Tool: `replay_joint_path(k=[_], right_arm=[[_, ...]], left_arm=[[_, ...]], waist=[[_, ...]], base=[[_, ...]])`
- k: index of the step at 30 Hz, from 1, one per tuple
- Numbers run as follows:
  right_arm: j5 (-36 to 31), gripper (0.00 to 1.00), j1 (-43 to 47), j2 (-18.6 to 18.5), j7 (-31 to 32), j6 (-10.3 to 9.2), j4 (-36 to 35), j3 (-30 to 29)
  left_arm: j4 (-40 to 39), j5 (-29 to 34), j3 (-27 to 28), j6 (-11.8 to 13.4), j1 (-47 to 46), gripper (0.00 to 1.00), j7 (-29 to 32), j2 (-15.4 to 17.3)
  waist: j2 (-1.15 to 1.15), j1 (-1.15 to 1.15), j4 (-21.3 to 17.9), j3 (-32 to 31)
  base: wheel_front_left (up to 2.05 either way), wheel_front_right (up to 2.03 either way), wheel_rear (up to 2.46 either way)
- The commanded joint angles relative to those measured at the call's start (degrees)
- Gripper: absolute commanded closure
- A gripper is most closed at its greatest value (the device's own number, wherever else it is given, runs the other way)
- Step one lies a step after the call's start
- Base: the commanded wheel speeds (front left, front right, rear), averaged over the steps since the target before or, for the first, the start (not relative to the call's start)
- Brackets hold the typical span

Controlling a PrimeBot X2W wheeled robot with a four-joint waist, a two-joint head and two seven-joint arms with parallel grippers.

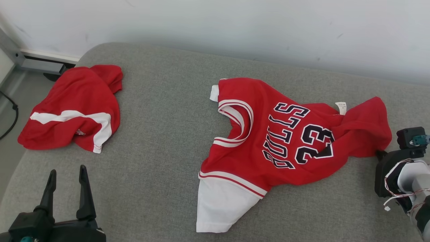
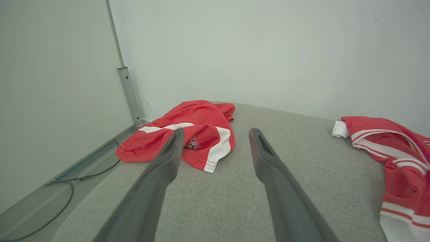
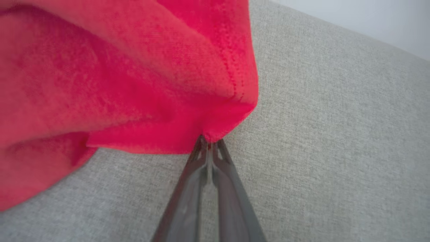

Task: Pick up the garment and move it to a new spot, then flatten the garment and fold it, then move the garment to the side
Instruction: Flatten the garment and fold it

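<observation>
Right gripper (image 3: pixel 208 143): pinched shut on a hem corner of the jersey (image 1: pixel 285 134). Left gripper (image 1: pixel 67 169): wide open, idle. Crumpled on grey cushion (image 1: pixel 161 141), partly spread; flattening under way, folding, setting aside ahead. Beyond, second red garment (image 1: pixel 74 107).

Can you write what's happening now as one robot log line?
right claw: shut on jersey edge | left claw: open, holding nothing | jersey: rumpled on grey cushion | red shorts: apart, left
</observation>
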Motion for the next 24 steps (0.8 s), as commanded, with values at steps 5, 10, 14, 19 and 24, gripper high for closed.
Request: replay_joint_path(k=[5,10,14,19,24], right_arm=[[2.1,1.00,2.1,-0.1,-2.6,-0.06,-2.8,0.2],[6.9,1.00,5.0,-1.8,-1.8,-0.06,-10.5,0.8],[11.5,1.00,8.4,-5.2,1.3,-0.06,-19.9,1.5],[15.6,1.00,13.0,-12.2,6.7,-0.06,-33.4,0.6],[18.5,1.00,19.2,-18.5,12.6,-0.06,-46.9,-4.4]], left_arm=[[1.0,0.8,0.4,-0.5,0.2,0.00,-0.3,0.2],[1.5,0.7,0.8,-0.5,1.6,0.00,-0.3,0.5],[1.6,0.4,0.8,-0.6,2.8,0.00,-0.3,0.6],[1.5,0.0,1.0,-0.7,3.9,0.00,-0.3,1.0],[1.3,-0.3,1.3,-0.3,4.8,0.00,-0.3,1.4]], waist=[[0.00,0.00,-1.0,-2.1],[0.00,0.00,-3.0,-4.5],[0.00,0.00,-4.8,-6.0],[0.00,0.00,-6.8,-7.0],[0.00,0.00,-8.7,-7.8]], base=[[0.00,0.00,0.00],[0.00,0.00,0.00],[0.00,0.00,0.00],[0.00,0.00,0.00],[0.00,0.00,0.00]])
